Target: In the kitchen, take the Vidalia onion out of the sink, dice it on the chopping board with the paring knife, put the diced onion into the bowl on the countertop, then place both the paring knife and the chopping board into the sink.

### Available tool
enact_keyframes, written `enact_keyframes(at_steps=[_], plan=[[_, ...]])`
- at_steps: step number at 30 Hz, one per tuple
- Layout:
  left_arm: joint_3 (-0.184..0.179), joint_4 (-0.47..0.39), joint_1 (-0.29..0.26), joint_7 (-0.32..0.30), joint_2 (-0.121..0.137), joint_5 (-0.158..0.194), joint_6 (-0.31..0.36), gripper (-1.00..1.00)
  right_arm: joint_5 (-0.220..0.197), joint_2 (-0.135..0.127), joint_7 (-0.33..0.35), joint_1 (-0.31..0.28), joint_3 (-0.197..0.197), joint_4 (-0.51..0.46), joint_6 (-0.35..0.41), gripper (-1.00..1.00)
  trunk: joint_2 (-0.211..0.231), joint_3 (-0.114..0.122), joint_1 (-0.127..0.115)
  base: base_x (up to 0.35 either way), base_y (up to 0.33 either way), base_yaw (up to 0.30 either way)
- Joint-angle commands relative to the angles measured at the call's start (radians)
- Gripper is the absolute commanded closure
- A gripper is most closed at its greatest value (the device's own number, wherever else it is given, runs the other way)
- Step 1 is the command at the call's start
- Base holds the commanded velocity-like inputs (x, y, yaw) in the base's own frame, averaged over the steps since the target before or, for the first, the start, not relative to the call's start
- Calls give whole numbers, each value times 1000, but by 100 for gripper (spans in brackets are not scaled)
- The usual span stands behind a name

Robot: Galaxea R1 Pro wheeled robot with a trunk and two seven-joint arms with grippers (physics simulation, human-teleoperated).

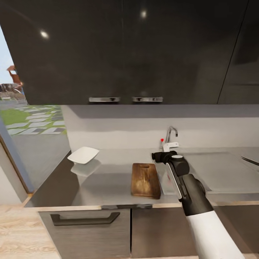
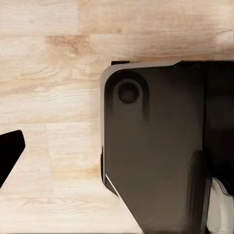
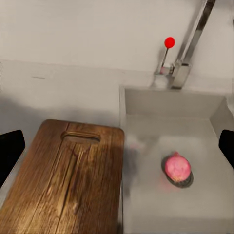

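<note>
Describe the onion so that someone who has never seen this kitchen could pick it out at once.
Find the rectangular stainless-steel sink basin under the curved chrome faucet with the red dot, right of the brown wooden chopping board. On the basin floor, over the drain, sits a small round pinkish-red onion, the only coloured, rounded thing inside the grey basin.

- You see a brown, grained wooden chopping board (image 3: 68, 180).
- Beside it, your matt grey steel sink basin (image 3: 170, 204).
- Behind it, a shiny chrome faucet (image 3: 187, 48).

Dark glossy wall cabinets (image 1: 129, 50), pale backsplash (image 1: 144, 131), light wood floor (image 1: 18, 230), garden window (image 1: 32, 118)
</note>
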Motion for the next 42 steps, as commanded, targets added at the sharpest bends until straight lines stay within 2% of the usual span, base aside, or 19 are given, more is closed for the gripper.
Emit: enact_keyframes(at_steps=[1,7,10,14,18,19,23,27,31,34,35,36,38,42], plan=[[0,7,0,0,0,0,-3,-100,0,0,0,0,4,1,5,-100,0,0,1,324,0,0],[0,70,0,0,2,0,-5,-100,1,-1,58,0,28,22,5,-100,0,0,1,308,0,0],[0,107,0,0,1,0,-5,-100,2,-16,86,0,32,35,5,-100,0,0,1,139,0,0],[0,119,0,0,1,0,-5,-100,3,-34,120,0,47,38,5,-100,0,0,1,46,0,0],[0,124,0,0,1,0,-5,-100,3,-43,174,0,70,39,6,-100,0,0,1,12,0,0],[0,125,0,0,0,0,-5,-100,3,-53,201,0,77,40,6,-100,0,0,1,53,-19,0],[0,126,0,0,0,1,-4,-100,3,-64,215,-1,79,40,6,-100,0,0,1,111,-88,0],[0,127,0,0,2,2,-4,-100,3,-69,301,0,80,40,7,-100,0,0,1,200,-199,0],[0,127,0,0,3,2,-4,-100,4,-75,328,0,85,40,10,-100,0,0,1,225,-229,0],[0,127,0,1,4,2,-3,-100,4,-76,333,0,116,40,11,-100,0,0,1,230,-236,0],[0,127,0,1,4,2,-3,-100,4,-77,334,0,151,40,11,-100,0,0,1,231,-241,0],[0,127,0,2,4,2,-3,-100,4,-79,334,0,166,40,11,-100,0,0,1,232,-242,0],[0,127,0,1,4,2,-3,-100,4,-85,335,0,185,40,11,-100,0,0,1,229,-242,0],[0,127,0,1,4,3,-3,-100,3,-89,336,0,193,40,11,-100,0,0,1,204,-221,0]])
